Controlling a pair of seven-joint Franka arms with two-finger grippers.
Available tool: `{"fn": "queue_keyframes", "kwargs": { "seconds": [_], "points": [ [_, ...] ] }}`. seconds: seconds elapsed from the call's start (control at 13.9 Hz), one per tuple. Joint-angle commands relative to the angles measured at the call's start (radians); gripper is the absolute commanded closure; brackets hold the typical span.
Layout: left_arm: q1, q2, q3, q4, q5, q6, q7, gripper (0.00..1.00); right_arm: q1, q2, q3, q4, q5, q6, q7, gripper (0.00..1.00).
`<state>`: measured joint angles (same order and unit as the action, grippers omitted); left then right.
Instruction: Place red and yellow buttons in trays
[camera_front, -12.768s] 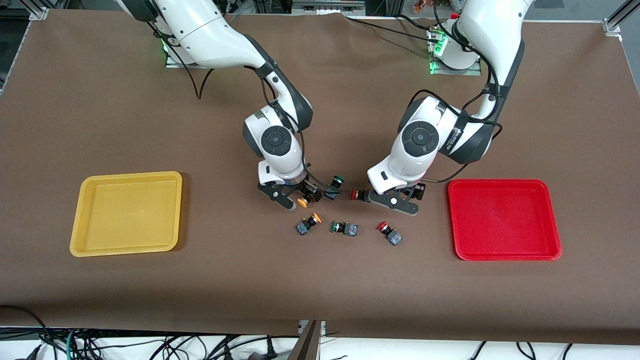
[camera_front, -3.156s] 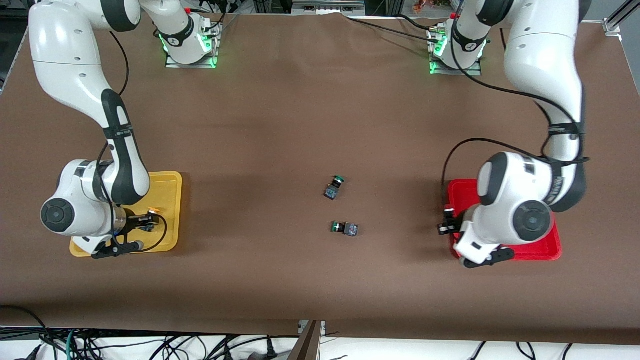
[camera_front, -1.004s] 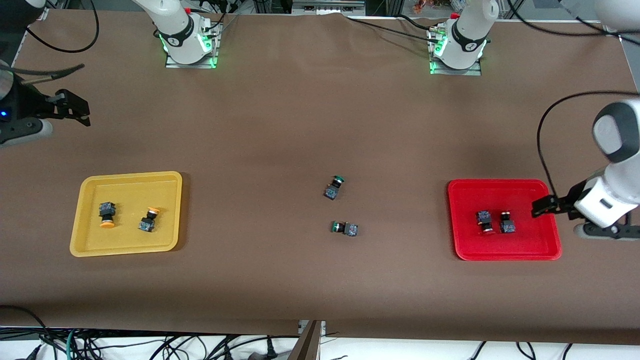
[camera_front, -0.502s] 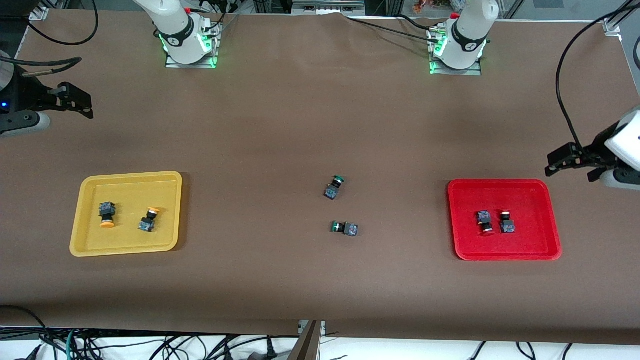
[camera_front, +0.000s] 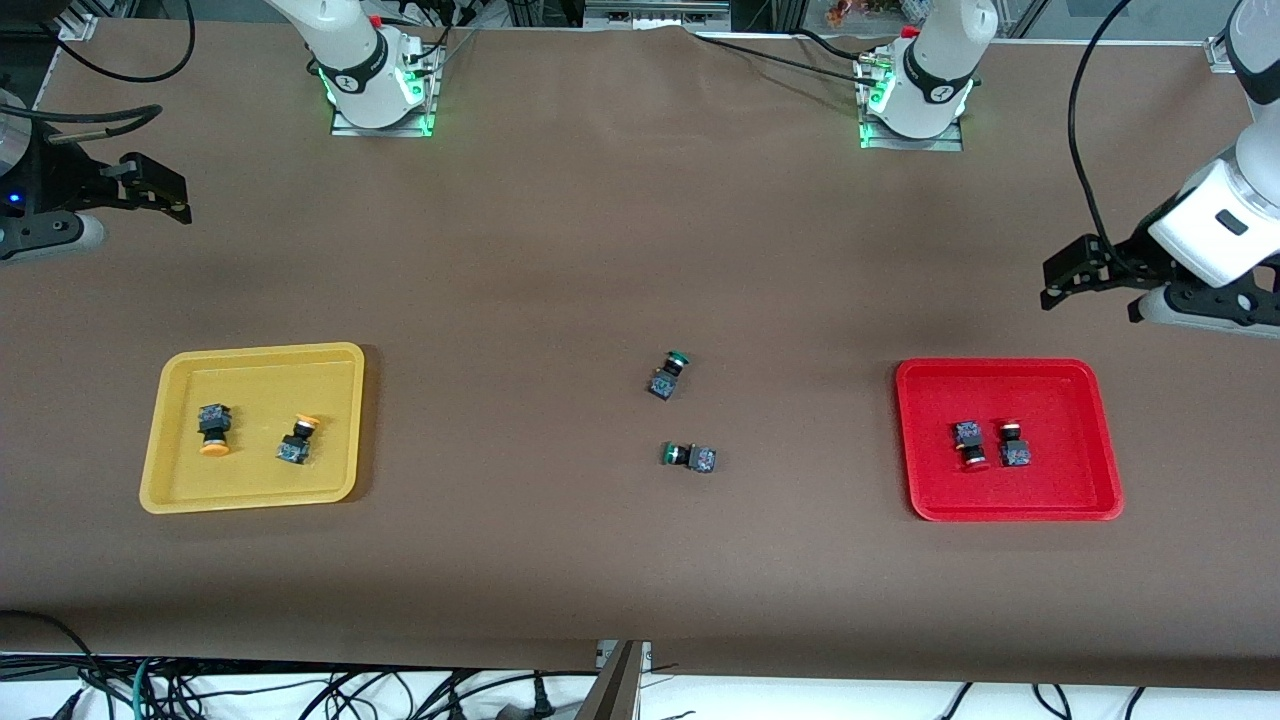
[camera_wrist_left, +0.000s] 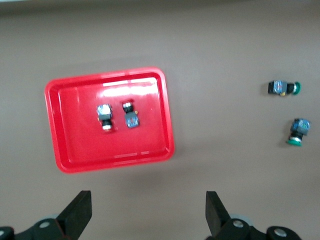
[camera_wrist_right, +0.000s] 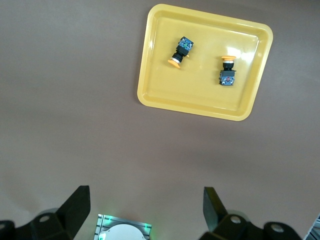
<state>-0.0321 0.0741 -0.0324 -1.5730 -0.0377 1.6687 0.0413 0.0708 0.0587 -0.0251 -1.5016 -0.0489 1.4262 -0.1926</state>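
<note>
The yellow tray (camera_front: 260, 349) holds two orange-yellow-capped buttons (camera_front: 213, 430) (camera_front: 298, 440). The red tray (camera_front: 1000, 365) holds two red-capped buttons (camera_front: 969, 443) (camera_front: 1014, 445). My left gripper (camera_front: 1095, 290) is open and empty, up in the air over bare table beside the red tray. My right gripper (camera_front: 140, 222) is open and empty, high over the table's edge at the right arm's end. The left wrist view shows the open left gripper (camera_wrist_left: 148, 212), the red tray (camera_wrist_left: 165, 115) and its buttons (camera_wrist_left: 104, 117) (camera_wrist_left: 130, 115). The right wrist view shows the open right gripper (camera_wrist_right: 145, 207), the yellow tray (camera_wrist_right: 145, 65) and its buttons (camera_wrist_right: 181, 51) (camera_wrist_right: 227, 71).
Two green-capped switches (camera_front: 668, 375) (camera_front: 688, 457) lie on the brown mat at the table's middle, also in the left wrist view (camera_wrist_left: 282, 88) (camera_wrist_left: 298, 132). The arm bases (camera_front: 375, 80) (camera_front: 915, 90) stand at the table's edge farthest from the front camera.
Both arms set their buttons in the trays and lifted away. In the last second my left gripper moved slightly inward in the air beside the red tray; my right gripper barely moved.
</note>
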Motion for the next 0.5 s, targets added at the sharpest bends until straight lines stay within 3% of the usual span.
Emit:
{"fn": "queue_keyframes", "kwargs": {
  "seconds": [0.0, 0.43],
  "points": [
    [0.001, -0.036, 0.019, -0.009, 0.004, -0.076, -0.009, 0.00, -0.014, -0.002, 0.004, 0.001, 0.021, -0.006, 0.005, 0.00],
    [0.001, -0.042, 0.019, -0.005, 0.018, -0.106, 0.008, 0.00, -0.013, 0.004, 0.004, 0.003, 0.021, -0.004, 0.005, 0.00]
  ]
}}
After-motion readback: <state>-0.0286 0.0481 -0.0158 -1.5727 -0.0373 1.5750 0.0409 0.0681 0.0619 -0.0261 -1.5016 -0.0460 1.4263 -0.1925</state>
